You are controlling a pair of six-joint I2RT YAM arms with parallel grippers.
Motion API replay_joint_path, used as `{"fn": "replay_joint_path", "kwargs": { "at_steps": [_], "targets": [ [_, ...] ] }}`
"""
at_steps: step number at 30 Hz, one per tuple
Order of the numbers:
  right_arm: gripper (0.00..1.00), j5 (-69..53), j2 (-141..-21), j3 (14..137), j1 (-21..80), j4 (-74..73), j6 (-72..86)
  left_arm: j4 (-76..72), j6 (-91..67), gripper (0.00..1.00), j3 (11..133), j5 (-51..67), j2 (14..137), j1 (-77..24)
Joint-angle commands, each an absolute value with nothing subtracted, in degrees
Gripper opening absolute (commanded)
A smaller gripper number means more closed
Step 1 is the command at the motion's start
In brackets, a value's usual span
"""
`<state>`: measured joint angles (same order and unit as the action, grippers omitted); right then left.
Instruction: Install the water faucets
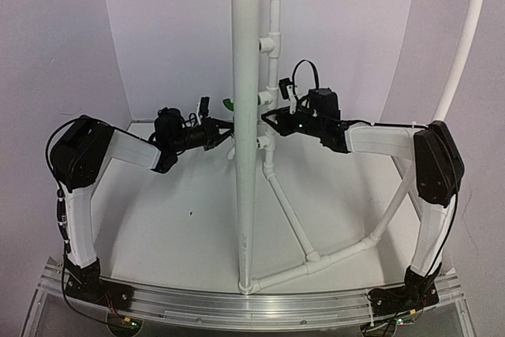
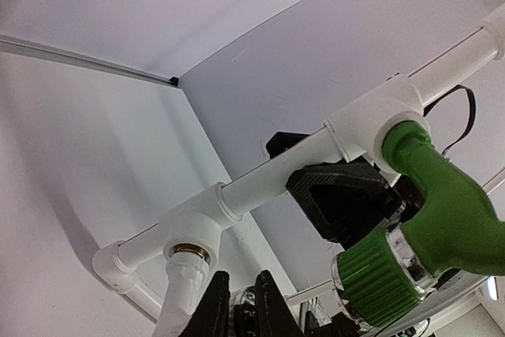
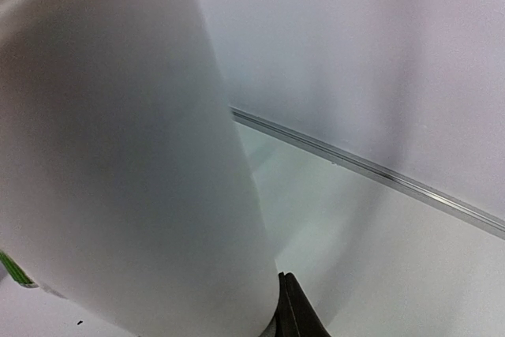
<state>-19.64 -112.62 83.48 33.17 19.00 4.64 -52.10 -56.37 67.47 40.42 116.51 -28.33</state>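
Note:
In the left wrist view the white faucet [image 2: 183, 293] has its threaded end in a tee outlet with a brass ring [image 2: 189, 252]. My left gripper [image 2: 241, 305] is just right of its stem, fingers nearly together on a shiny part of it. The green faucet [image 2: 442, 219] sits screwed into the neighbouring tee [image 2: 379, 116]; it also shows in the top view [image 1: 229, 103]. In the top view my left gripper [image 1: 223, 133] reaches the thin pipe from the left. My right gripper [image 1: 268, 120] reaches it from the right, and in the right wrist view [image 3: 290, 313] only one of its fingers shows.
A thick white upright pipe [image 1: 245, 116] stands in front of the thin pipe with the tee outlets [image 1: 272, 45], and a white fitting up close fills the left half of the right wrist view [image 3: 118, 155]. Slanted white pipes [image 1: 296, 226] run across the floor. A curved white pipe [image 1: 465, 37] stands at right.

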Motion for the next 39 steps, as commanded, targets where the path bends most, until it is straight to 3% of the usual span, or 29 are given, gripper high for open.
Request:
{"fn": "replay_joint_path", "kwargs": {
  "at_steps": [1, 20, 39],
  "targets": [
    [0.00, -29.21, -111.93, 84.05, 35.17, 15.29, 11.47, -49.43, -53.42, 0.12, 67.19, 41.16, 113.87, -30.40],
    [0.00, -29.19, -111.88, 84.07, 35.09, 15.29, 11.22, -53.04, -56.04, 0.12, 57.96, 36.64, 111.24, -34.45],
    [0.00, -29.09, -111.62, 83.75, 34.90, 15.12, 10.81, -67.66, -64.76, 0.12, 54.40, 31.19, 119.71, -35.06]
  ]
}}
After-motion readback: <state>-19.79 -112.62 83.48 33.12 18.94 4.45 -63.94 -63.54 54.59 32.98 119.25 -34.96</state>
